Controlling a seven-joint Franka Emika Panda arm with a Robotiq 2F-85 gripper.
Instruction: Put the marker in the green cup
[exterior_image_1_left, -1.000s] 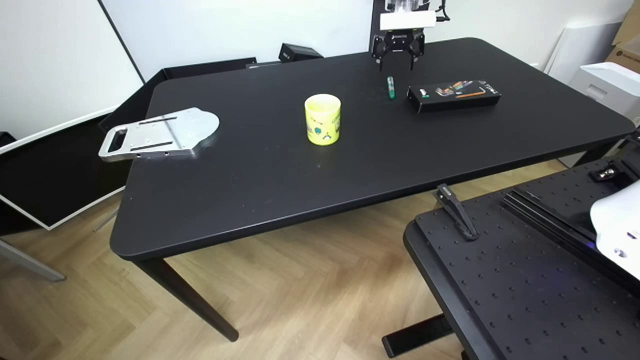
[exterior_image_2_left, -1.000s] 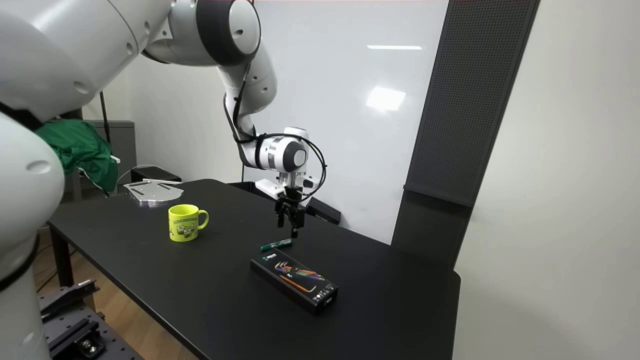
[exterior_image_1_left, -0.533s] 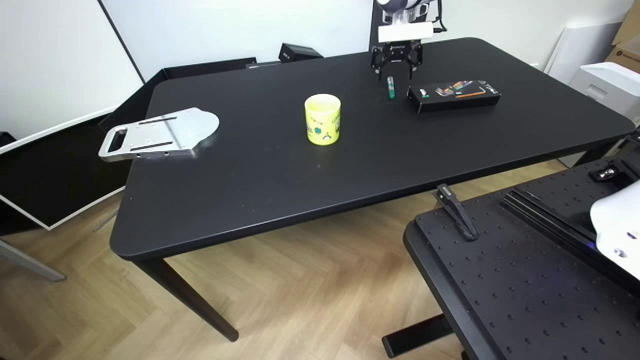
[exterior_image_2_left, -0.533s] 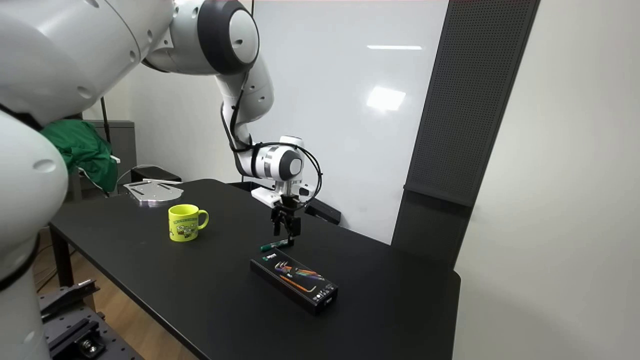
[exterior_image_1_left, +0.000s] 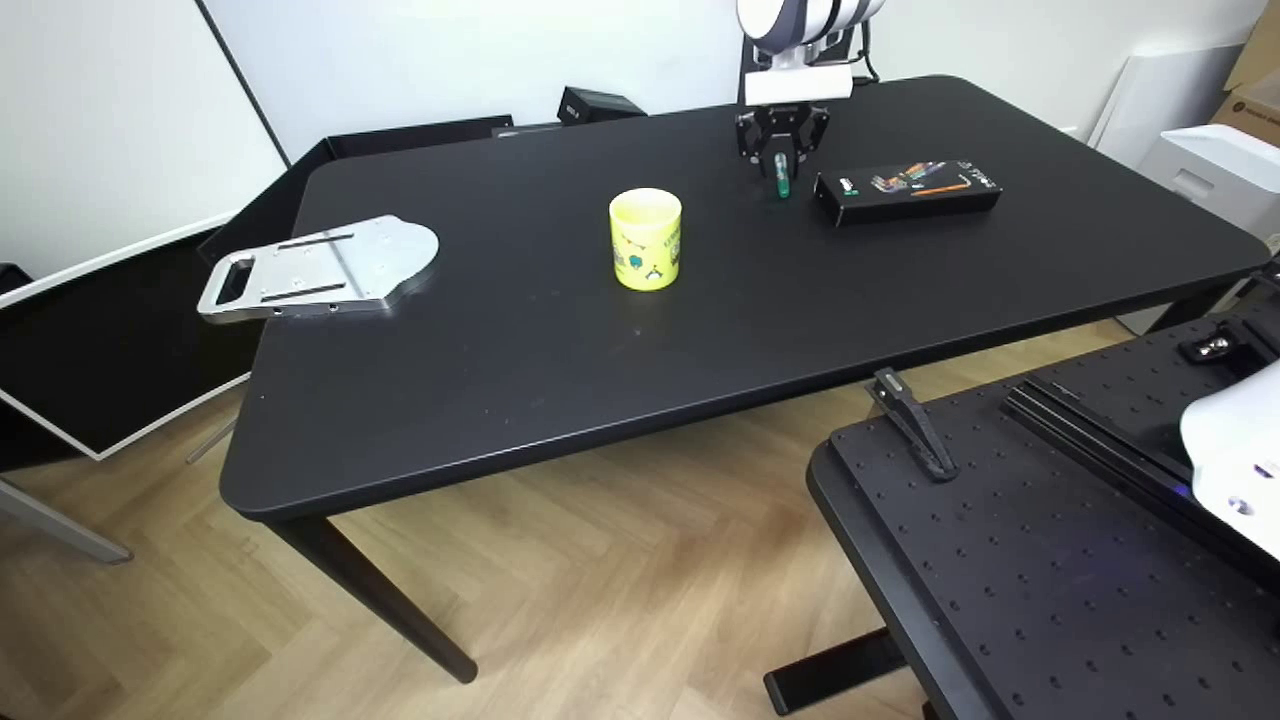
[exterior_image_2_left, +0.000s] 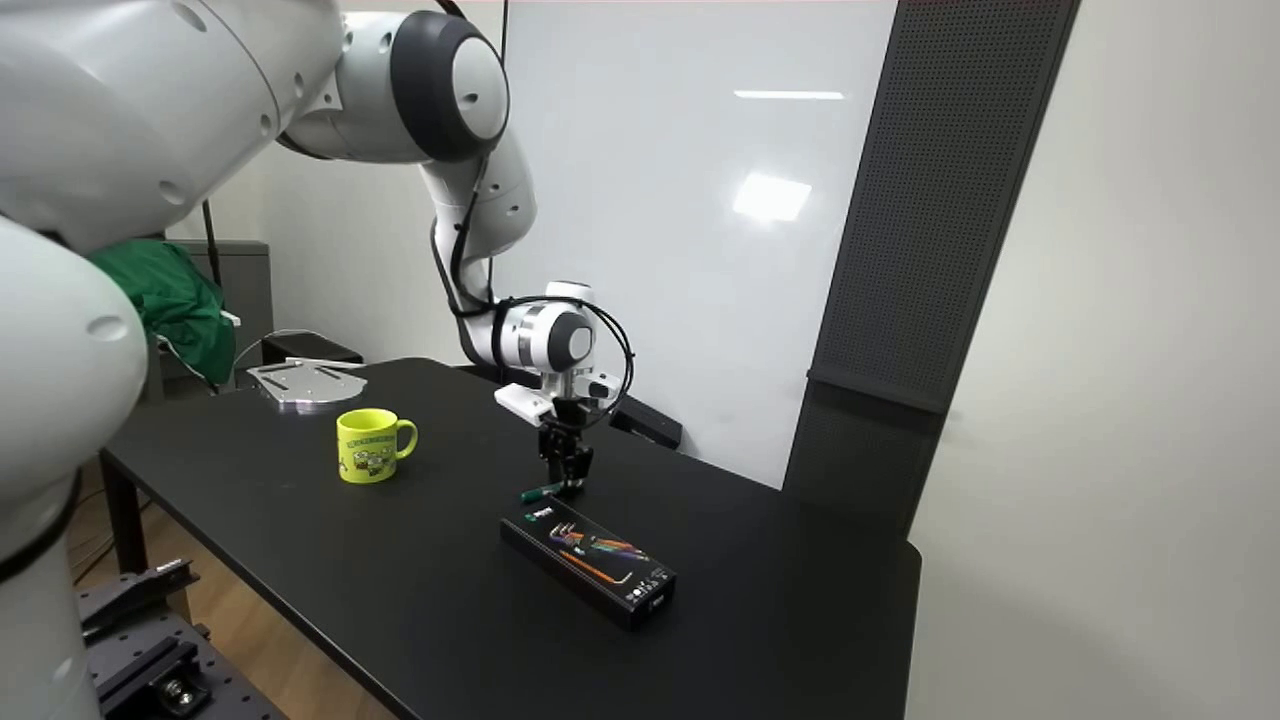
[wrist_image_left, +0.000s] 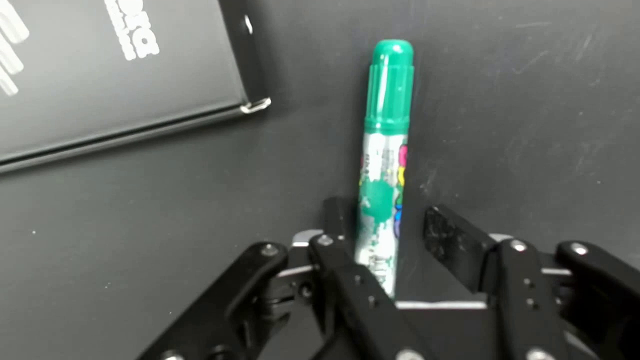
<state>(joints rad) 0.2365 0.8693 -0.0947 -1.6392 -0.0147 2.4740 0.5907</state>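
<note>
While straddling the marker (wrist_image_left: 385, 165) on the surface (exterior_image_1_left: 520, 370) with fingers (wrist_image_left: 452, 247) apart | points down near the black box (exterior_image_1_left: 910, 195) | stands well apart from the upright green cup (exterior_image_1_left: 645, 245)

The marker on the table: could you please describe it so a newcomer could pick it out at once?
On the black table, find the flat black box with colourful printing. Near one end of it, the open gripper straddles the marker. It is slim, with a bright green cap, unlike its black neighbours.
</note>
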